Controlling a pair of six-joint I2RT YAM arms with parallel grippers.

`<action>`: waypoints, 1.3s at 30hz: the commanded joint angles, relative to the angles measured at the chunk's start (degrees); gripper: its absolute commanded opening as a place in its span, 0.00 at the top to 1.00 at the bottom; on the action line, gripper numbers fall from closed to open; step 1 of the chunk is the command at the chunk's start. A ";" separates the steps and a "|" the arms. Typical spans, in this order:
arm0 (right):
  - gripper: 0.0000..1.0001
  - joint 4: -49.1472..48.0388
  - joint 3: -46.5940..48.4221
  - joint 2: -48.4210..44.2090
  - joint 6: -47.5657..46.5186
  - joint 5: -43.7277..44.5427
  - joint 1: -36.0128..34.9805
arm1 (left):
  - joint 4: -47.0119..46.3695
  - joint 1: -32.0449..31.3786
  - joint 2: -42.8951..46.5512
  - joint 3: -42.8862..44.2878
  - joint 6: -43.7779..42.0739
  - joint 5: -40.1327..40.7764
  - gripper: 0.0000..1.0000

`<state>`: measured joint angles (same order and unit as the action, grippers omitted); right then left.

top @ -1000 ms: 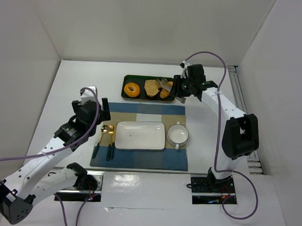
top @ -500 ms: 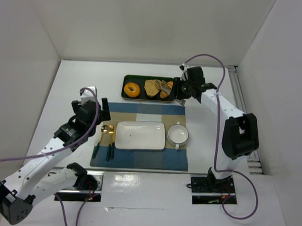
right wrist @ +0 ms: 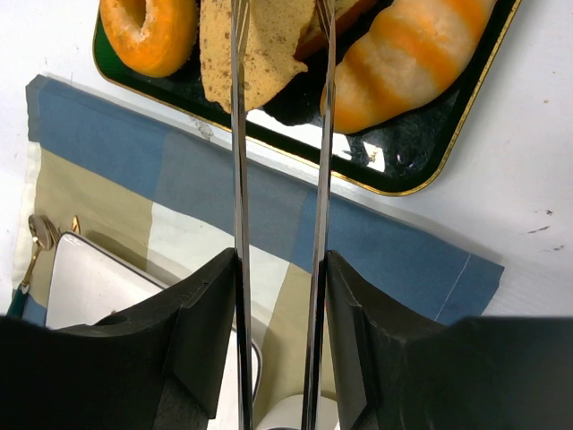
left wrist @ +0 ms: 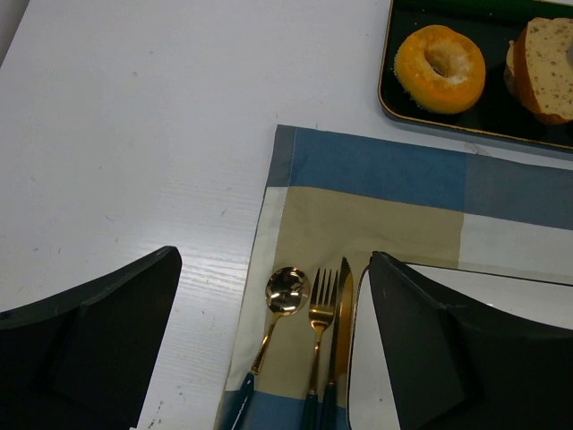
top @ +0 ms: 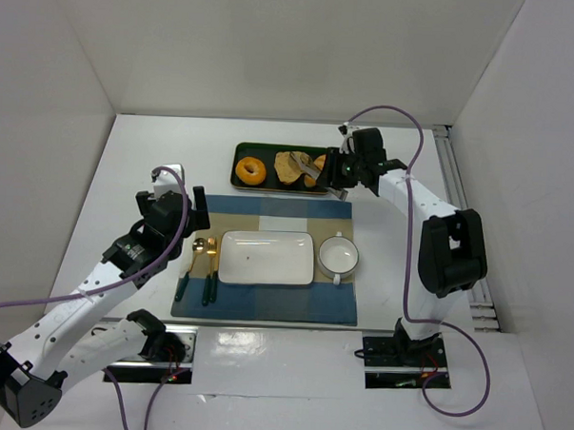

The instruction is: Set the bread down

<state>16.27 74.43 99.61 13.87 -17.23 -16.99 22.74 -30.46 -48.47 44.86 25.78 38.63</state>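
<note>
The right gripper [right wrist: 279,269], clamping slim silver metal tongs [right wrist: 238,179], has advanced over the black rectangular tray [right wrist: 430,154], so the blades now straddle the golden-brown toasted bread slice [right wrist: 260,54], ready for pinching.

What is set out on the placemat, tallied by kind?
Spoon: 1
Fork: 1
Knife: 1
Plate: 1
Bowl: 1
Total: 5
</note>
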 commanded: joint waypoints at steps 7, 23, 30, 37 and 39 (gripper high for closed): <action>0.53 -4.14 -0.43 1.20 0.63 -1.31 -0.06 | -0.86 0.31 0.39 -0.04 -0.37 0.83 0.00; 1.00 2.62 4.14 -4.33 -1.65 7.39 -4.62 | -0.86 0.31 -0.14 1.02 -0.91 1.36 0.00; 1.00 7.98 7.83 -9.00 -1.65 10.64 -7.96 | -0.86 0.31 2.49 0.50 -0.39 1.36 0.00; 1.00 12.90 7.58 -14.18 -2.70 11.35 -9.54 | 0.90 0.31 3.82 1.02 0.15 0.30 0.00; 1.00 14.13 6.96 -15.93 -2.71 11.35 -10.07 | 0.90 0.31 3.82 1.02 0.15 0.30 0.00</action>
<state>27.81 80.73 87.79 12.16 -6.79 -25.96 23.51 -30.46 -45.21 44.86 25.71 38.68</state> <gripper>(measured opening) 0.272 1.001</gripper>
